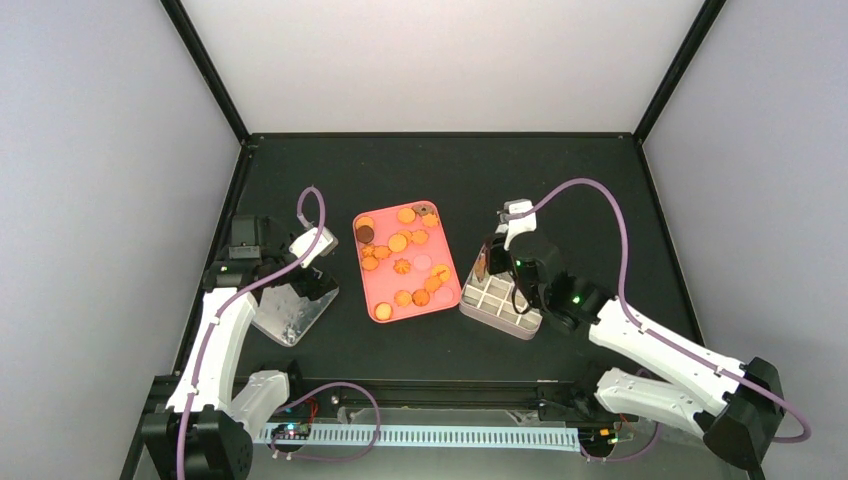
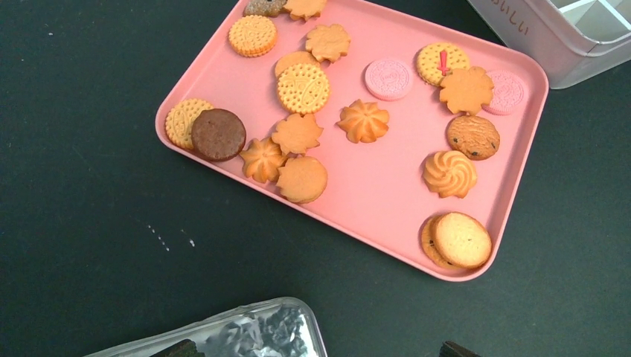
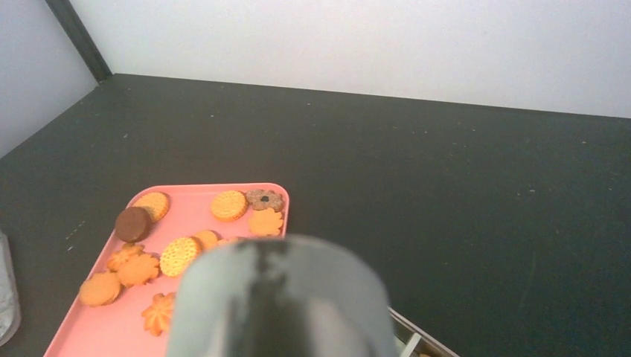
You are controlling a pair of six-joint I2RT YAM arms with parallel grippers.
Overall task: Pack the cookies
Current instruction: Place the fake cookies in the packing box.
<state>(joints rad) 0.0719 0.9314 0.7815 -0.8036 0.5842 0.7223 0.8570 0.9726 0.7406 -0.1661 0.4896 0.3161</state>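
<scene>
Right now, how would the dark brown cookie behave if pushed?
The dark brown cookie looks stiff and flat, so unlikely to roll. It overlaps a yellow cookie, so a push probably drags both. Smooth pink tray: likely slides easily.

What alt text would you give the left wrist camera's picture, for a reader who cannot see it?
A pink tray on a dark table holds about twenty scattered cookies, mostly orange and golden, with one dark brown and two pale pink. The corner of a white box shows at top right, and a shiny metal lid at the bottom edge.
</scene>
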